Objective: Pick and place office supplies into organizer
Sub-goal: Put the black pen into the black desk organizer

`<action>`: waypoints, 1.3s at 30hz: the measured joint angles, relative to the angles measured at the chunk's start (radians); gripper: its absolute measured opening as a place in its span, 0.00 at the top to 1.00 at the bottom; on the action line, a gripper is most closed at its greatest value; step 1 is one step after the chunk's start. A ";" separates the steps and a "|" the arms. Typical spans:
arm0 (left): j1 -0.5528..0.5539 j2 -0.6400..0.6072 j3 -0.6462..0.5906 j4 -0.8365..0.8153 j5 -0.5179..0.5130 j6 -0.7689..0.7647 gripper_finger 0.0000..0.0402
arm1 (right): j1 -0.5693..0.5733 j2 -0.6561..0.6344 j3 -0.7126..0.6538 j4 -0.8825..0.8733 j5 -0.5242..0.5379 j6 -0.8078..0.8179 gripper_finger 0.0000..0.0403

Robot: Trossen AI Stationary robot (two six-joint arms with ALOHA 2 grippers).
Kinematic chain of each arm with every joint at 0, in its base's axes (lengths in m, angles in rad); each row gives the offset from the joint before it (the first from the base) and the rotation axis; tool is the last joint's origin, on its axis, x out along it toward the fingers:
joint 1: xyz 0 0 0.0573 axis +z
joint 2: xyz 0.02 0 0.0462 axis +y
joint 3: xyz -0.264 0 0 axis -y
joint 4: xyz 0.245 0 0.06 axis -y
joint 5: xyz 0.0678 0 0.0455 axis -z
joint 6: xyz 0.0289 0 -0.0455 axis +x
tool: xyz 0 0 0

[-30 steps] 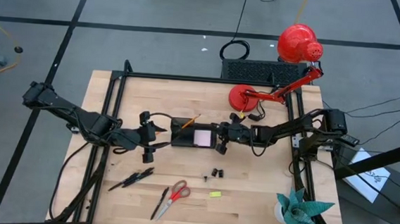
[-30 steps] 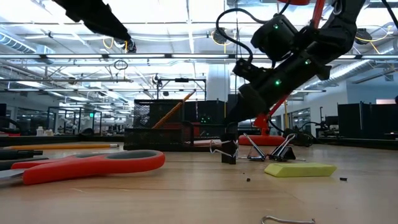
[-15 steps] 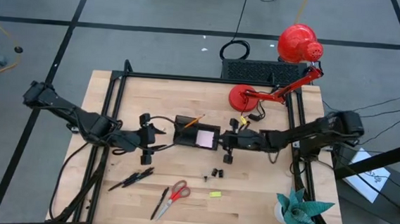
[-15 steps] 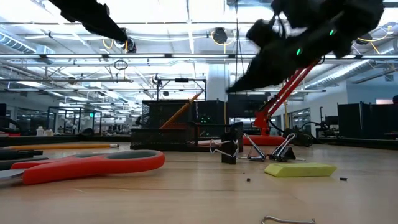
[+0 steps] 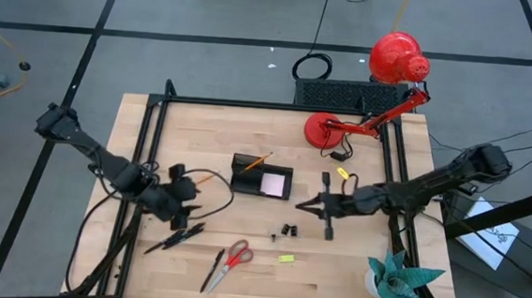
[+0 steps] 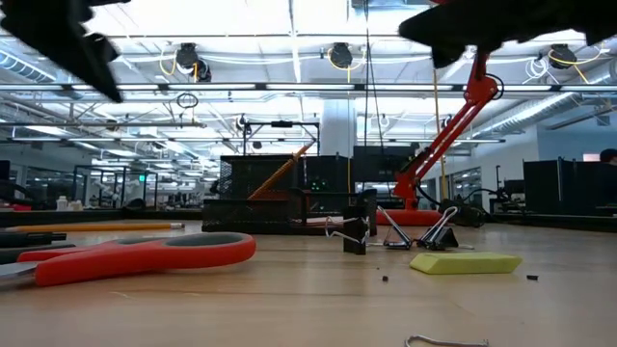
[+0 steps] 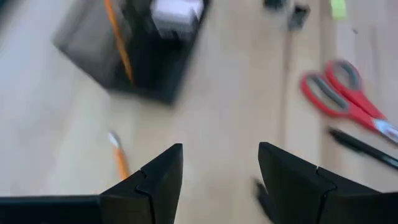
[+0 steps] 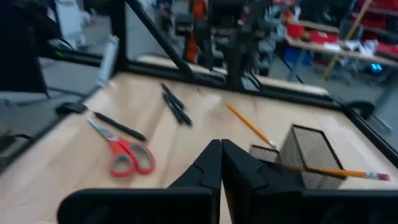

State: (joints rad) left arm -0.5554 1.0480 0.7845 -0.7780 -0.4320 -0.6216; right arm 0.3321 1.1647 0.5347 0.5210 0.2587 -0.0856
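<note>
The black mesh organizer (image 5: 262, 179) stands mid-table with the pink sticky pad (image 5: 271, 182) and an orange pencil (image 5: 254, 160) in it. Another orange pencil (image 7: 117, 160) lies flat on the table to its left. Red-handled scissors (image 5: 233, 258), black pens (image 5: 175, 238), two black clips (image 5: 287, 230) and the yellow piece (image 5: 286, 258) lie toward the near edge. My left gripper (image 5: 190, 197) hovers open, left of the organizer and above the pens. My right gripper (image 5: 301, 205) is shut and empty, to the right of the organizer and nearer than it.
A red desk lamp (image 5: 328, 128) stands at the far right, its head (image 5: 396, 57) past the table edge. A teal paper plant (image 5: 398, 278) sits at the near right corner. Black frame rails (image 5: 143, 159) run along both sides. Bare wood lies between the organizer and the clips.
My right gripper has drawn back from the organizer's right end toward the table's right and near edge, rising to the top of the low view. My left gripper has pulled away from the organizer's left side toward the near left. The pad stays in the organizer.
</note>
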 joint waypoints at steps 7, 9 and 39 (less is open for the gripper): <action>-0.168 0.094 0.000 -0.006 0.075 -0.211 0.46 | 0.008 -0.092 -0.112 0.124 0.005 0.001 1.00; -0.190 0.132 0.000 -0.006 0.124 -0.285 0.46 | 0.009 -0.102 -0.123 0.119 0.006 0.008 1.00; -0.140 0.440 0.000 0.160 0.216 -0.413 0.46 | 0.008 -0.109 -0.128 0.119 0.006 -0.025 1.00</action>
State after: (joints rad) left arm -0.6953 1.4879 0.7849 -0.6184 -0.2164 -1.0341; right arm 0.3405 1.0554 0.4068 0.6395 0.2646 -0.1104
